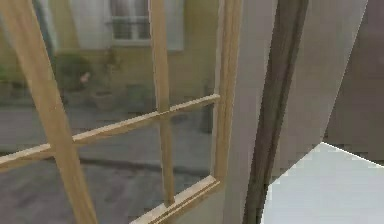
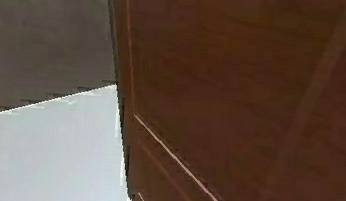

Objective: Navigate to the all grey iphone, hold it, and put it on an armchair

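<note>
A window with a light wooden frame (image 1: 160, 110) stands close ahead in the forward view, with a street and a pale building seen through its panes. In the arm side view a tall reddish-brown wooden panel (image 2: 252, 93), like a door or cabinet side, rises very near.
A grey wall edge (image 1: 250, 100) and a dark upright strip (image 1: 285, 90) stand right of the window. A pale flat surface (image 1: 330, 190) lies at the forward view's lower right. A light floor (image 2: 48, 151) and a grey wall (image 2: 45, 31) lie left of the wooden panel.
</note>
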Tool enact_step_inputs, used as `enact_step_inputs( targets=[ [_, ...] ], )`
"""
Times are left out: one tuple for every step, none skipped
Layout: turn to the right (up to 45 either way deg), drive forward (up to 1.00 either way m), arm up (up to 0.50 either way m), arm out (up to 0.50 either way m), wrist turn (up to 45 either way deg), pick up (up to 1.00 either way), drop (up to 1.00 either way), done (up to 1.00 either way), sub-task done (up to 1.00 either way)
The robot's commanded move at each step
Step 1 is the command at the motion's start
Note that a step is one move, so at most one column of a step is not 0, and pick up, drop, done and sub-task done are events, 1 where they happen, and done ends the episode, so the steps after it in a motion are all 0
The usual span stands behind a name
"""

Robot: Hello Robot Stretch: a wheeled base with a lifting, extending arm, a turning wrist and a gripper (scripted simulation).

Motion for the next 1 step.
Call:
enact_step_inputs(
  targets=[
    [45.0, 0.00, 0.00, 0.00, 0.0, 0.00, 0.00, 0.00, 0.00]
  ],
)
